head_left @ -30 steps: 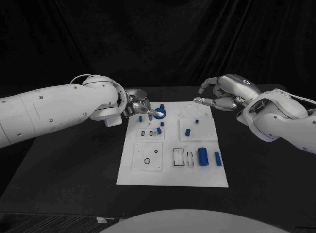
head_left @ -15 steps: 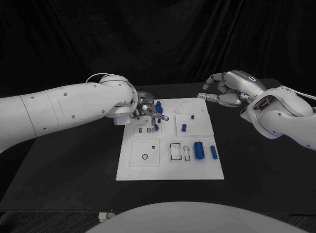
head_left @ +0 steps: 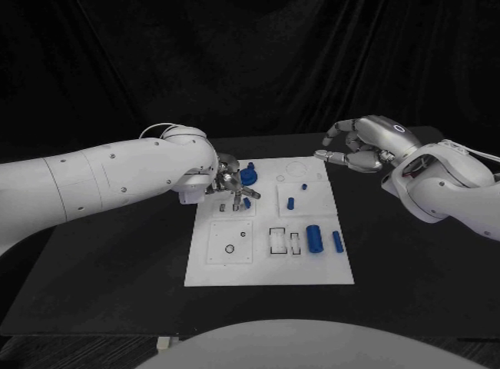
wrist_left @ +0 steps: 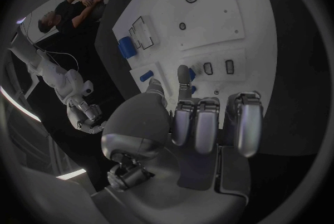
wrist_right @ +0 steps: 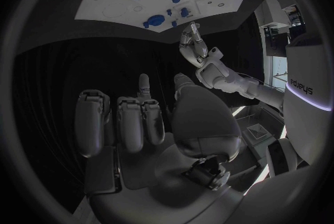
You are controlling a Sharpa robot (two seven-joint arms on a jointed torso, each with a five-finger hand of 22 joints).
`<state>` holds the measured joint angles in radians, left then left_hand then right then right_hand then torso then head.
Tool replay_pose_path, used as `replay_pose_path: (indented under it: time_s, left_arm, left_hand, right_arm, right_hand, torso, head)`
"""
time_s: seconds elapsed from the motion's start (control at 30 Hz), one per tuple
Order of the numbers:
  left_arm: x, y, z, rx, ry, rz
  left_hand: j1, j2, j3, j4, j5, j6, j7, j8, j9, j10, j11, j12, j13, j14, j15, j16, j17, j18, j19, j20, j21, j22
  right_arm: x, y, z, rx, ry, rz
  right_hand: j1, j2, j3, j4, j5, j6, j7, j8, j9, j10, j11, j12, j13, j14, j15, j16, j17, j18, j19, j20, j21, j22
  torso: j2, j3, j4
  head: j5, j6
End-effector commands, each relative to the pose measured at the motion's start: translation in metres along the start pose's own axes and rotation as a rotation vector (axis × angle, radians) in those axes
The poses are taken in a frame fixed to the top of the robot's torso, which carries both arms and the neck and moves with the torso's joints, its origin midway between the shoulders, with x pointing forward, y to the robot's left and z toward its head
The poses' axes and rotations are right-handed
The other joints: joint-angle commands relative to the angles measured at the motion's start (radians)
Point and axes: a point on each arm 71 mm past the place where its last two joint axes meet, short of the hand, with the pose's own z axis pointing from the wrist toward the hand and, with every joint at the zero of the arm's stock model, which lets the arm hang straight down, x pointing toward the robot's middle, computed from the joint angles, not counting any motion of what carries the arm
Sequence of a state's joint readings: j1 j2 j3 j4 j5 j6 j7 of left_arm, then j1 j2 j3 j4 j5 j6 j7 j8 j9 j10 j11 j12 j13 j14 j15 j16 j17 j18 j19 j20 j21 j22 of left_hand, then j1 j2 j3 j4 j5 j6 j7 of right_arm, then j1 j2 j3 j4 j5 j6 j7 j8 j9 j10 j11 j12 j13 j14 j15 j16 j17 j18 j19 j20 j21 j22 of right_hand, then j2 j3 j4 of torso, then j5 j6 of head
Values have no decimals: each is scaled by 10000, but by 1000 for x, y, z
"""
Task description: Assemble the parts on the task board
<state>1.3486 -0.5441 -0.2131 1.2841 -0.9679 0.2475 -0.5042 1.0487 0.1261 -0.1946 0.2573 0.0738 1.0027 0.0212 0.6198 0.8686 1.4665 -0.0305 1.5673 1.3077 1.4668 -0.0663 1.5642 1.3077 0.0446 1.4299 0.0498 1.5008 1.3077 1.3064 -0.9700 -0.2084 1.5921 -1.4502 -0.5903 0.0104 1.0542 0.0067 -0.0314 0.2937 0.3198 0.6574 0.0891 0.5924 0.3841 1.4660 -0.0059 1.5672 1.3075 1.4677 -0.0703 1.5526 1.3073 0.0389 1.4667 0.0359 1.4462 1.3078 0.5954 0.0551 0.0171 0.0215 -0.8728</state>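
The white task board [head_left: 272,269] lies in the middle of the black table. My left hand [head_left: 230,183] hovers over its far-left corner, with its fingertips [wrist_left: 182,73] down among the small blue parts [head_left: 246,203] and holding nothing that I can see. A round blue part [head_left: 249,175] stands right beside that hand. A thick blue cylinder [head_left: 314,238] and a thin one [head_left: 337,241] lie on the board's near-right area. My right hand [head_left: 355,150] floats beyond the board's far-right corner with loosely curled fingers and nothing in them.
Two more small blue pegs [head_left: 292,203] [head_left: 305,185] stand on the board's far-right square. Empty rectangular slots [head_left: 281,241] and a round hole [head_left: 233,249] mark the near half. Bare black table [head_left: 117,261] surrounds the board.
The camera has shifted, so the board sits slightly differently in the picture. My left hand's fingers have settled lower over the small parts at the far-left corner. The right hand has barely moved.
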Motion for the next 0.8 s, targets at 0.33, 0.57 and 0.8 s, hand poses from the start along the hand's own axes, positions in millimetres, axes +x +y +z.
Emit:
replay_pose_path:
  time_s: [0.33,0.57,0.8]
  left_arm:
    - [2,1,8,-212,46,-50]
    - [3,1,15,-202,-12,-176]
    - [3,2,22,-311,-10,-238]
  left_hand:
    - [5,68,206,20,69,-337,308,-1780,-144,1043,222,35,2631,1040,187,66,2631,20,-326,128,-284,1246]
    - [75,80,303,-46,344,-125,345,-2363,-462,1043,253,35,2631,1040,215,66,2631,40,-371,173,-349,1223]
    - [66,86,324,-47,353,-48,357,-2553,-577,1043,264,35,2631,1040,223,66,2631,51,-404,185,-384,1201]
  right_arm:
    - [5,-2,-1,124,153,34]
    - [6,-3,-2,178,236,38]
    - [7,-3,-2,182,297,44]
  right_hand:
    - [90,14,15,-25,71,54,37,42,9,1048,78,36,2633,912,74,-75,2051,-32,431,97,-75,2159]
    - [89,31,16,-23,82,57,38,47,9,1048,82,36,2633,909,76,-83,2035,-30,426,99,-86,2155]
    - [85,49,17,-19,90,60,39,52,8,1048,86,36,2633,903,79,-96,2005,-24,417,101,-106,2148]
  torso:
    - [-58,-4,36]
    - [-60,-14,26]
    - [-74,-15,21]
  head:
    - [-47,2]
    - [-64,2]
    - [-52,2]
